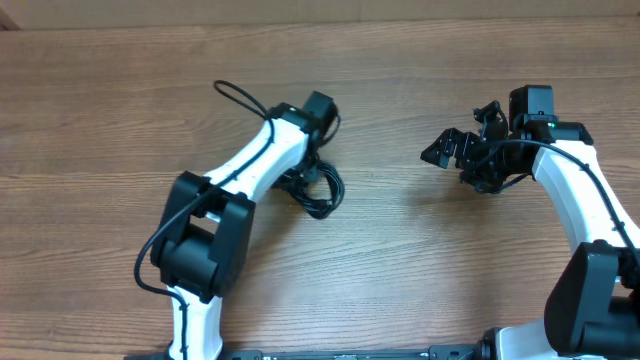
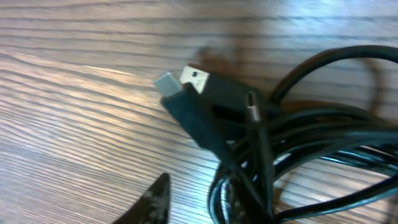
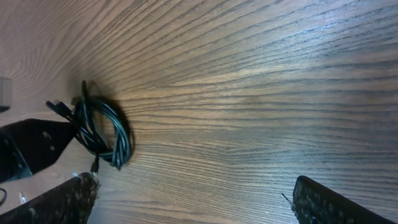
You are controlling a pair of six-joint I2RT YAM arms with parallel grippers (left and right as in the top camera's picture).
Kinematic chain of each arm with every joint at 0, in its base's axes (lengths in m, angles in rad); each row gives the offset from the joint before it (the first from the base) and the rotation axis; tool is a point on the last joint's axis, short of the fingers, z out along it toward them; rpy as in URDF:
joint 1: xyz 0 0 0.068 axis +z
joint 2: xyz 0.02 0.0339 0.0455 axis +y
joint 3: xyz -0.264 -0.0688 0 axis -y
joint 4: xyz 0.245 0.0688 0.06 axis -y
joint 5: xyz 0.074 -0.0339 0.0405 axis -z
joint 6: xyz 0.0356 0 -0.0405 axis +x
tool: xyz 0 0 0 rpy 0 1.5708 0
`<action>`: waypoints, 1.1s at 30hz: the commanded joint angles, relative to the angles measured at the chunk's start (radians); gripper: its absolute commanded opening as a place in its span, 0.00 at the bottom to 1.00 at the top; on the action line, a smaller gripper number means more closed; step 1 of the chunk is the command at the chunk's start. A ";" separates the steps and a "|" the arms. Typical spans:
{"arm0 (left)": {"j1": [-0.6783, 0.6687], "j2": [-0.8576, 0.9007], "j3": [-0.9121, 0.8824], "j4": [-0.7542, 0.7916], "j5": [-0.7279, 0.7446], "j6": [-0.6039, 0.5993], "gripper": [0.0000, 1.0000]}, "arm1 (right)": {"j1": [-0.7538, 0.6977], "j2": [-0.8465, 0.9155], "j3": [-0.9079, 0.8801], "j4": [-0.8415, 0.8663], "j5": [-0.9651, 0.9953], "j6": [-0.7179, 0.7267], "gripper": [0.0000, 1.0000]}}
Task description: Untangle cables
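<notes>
Cables (image 1: 318, 190) sit in a black knot on the wood worktop (image 1: 400, 60), a bit left of middle, right under the left claw (image 1: 303, 168). The right claw (image 1: 460, 138) hangs well apart, over on the right.

Left wrist cam: the knot fills the right side, with two plugs (image 2: 186, 84) poking out to its left, side by side on the grain. Both fingers show at the near edge, the right one by the cables, so I can tell that claw is slightly spread.

Right wrist cam: the fingers (image 3: 336, 202) are spread wide with nothing between them, and the knot's away at the left.
</notes>
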 commanded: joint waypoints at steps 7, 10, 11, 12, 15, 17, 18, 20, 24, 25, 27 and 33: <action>0.140 0.020 -0.012 -0.004 0.296 0.183 0.43 | -0.005 -0.001 -0.003 0.004 0.004 0.000 1.00; 0.172 0.020 -0.012 -0.014 0.393 0.200 0.49 | -0.005 -0.001 -0.003 0.004 0.003 0.000 1.00; 0.177 0.020 -0.012 -0.014 0.412 0.200 0.49 | -0.005 -0.001 -0.003 0.004 0.003 0.000 1.00; 0.183 0.020 -0.012 -0.013 0.433 0.200 0.49 | -0.005 -0.001 -0.003 0.004 0.003 -0.001 1.00; 0.188 0.020 -0.012 -0.007 0.463 0.199 0.38 | -0.005 -0.001 -0.003 0.004 0.004 0.000 1.00; 0.185 0.020 -0.012 -0.006 0.464 0.199 0.34 | -0.005 -0.001 -0.003 0.004 0.003 0.000 1.00; 0.180 0.020 -0.012 -0.007 0.464 0.199 0.34 | -0.005 -0.001 -0.003 0.004 0.004 0.000 1.00; 0.175 0.020 -0.012 -0.007 0.464 0.199 0.33 | -0.005 -0.001 -0.003 0.004 0.003 0.000 1.00; 0.172 0.020 -0.012 -0.008 0.462 0.190 0.31 | -0.005 -0.001 -0.003 0.004 0.004 0.000 1.00; 0.172 0.020 -0.012 -0.008 0.463 0.184 0.31 | -0.005 -0.001 -0.003 0.004 0.004 0.000 1.00; 0.172 0.020 -0.012 -0.008 0.462 0.169 0.38 | -0.005 -0.001 -0.003 0.004 0.004 0.000 1.00; 0.193 0.020 -0.012 0.031 0.537 0.106 0.59 | -0.005 -0.001 -0.003 0.004 0.003 0.000 1.00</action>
